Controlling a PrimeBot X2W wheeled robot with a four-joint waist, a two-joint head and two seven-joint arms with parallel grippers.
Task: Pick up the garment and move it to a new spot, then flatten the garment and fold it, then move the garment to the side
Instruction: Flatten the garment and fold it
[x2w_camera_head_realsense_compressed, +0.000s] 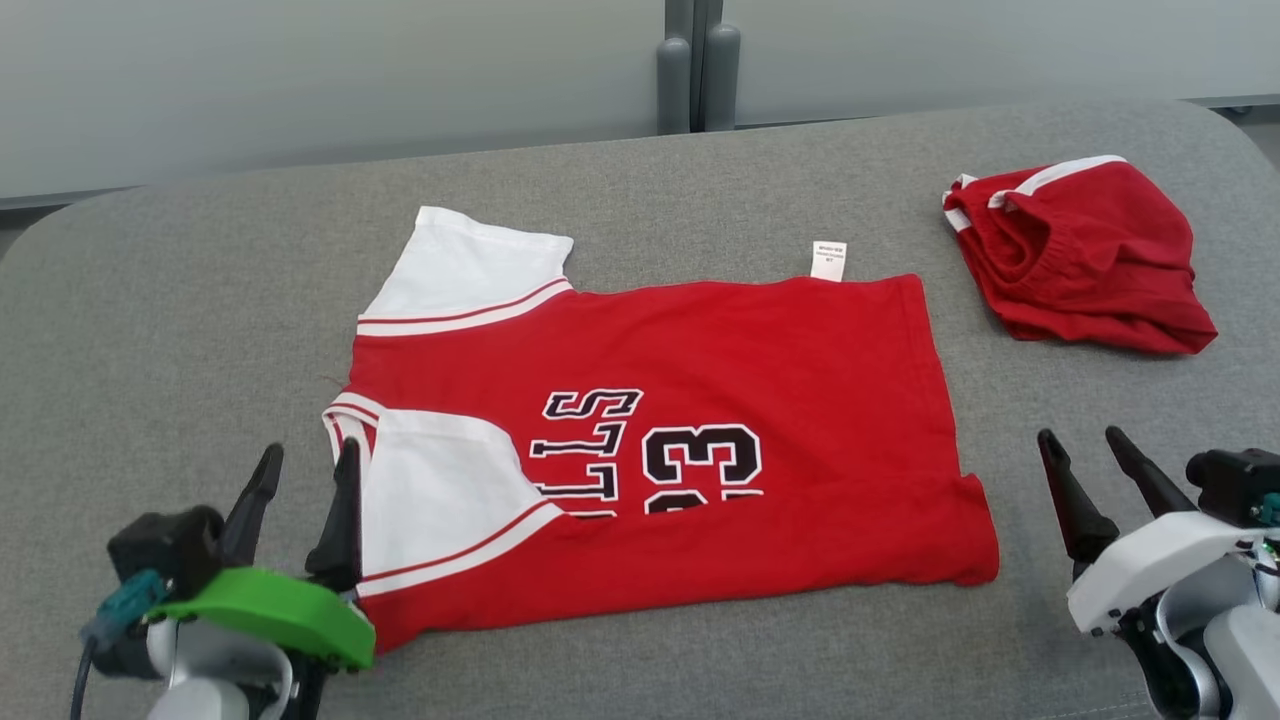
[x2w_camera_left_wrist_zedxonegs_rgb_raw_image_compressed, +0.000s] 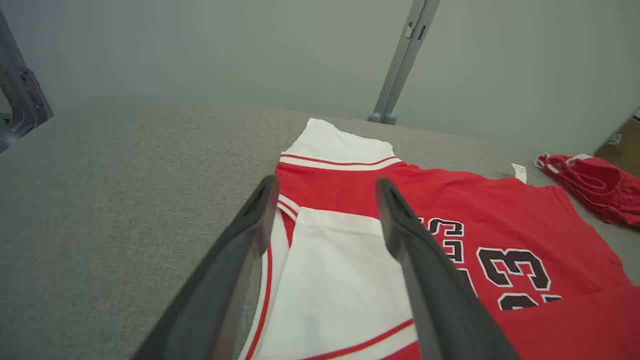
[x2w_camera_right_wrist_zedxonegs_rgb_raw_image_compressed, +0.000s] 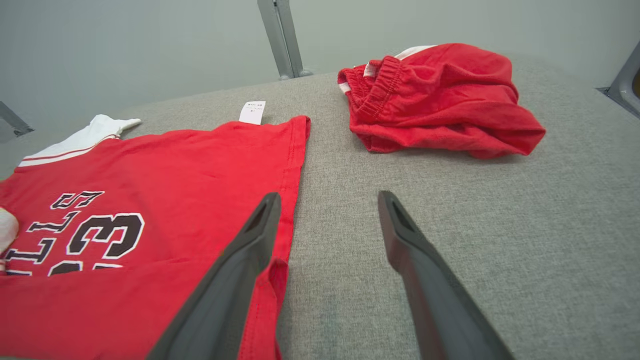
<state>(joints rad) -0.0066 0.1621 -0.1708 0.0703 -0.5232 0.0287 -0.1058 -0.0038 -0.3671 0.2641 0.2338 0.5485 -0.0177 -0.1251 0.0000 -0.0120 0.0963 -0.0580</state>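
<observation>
One shorts bundle (x2w_camera_head_realsense_compressed: 1080, 255) near jersey (x2w_camera_head_realsense_compressed: 720, 360)

Robot test lab, not a home, grey felt-covered table (x2w_camera_head_realsense_compressed: 150, 300) with rounded corners, 2 plain pale panels (x2w_camera_head_realsense_compressed: 300, 80) behind it, joined by a grey post (x2w_camera_head_realsense_compressed: 690, 70), metal frame bracket (x2w_camera_left_wrist_zedxonegs_rgb_raw_image_compressed: 20, 100) alongside, cardboard box (x2w_camera_left_wrist_zedxonegs_rgb_raw_image_compressed: 622, 147) nearby

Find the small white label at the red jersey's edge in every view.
Head view: small white label on the red jersey's far edge, right of centre.
Left wrist view: far right, before the crumpled red shorts.
Right wrist view: upper left of centre.
Shared landmark: the shorts, on the label's right in every view.
</observation>
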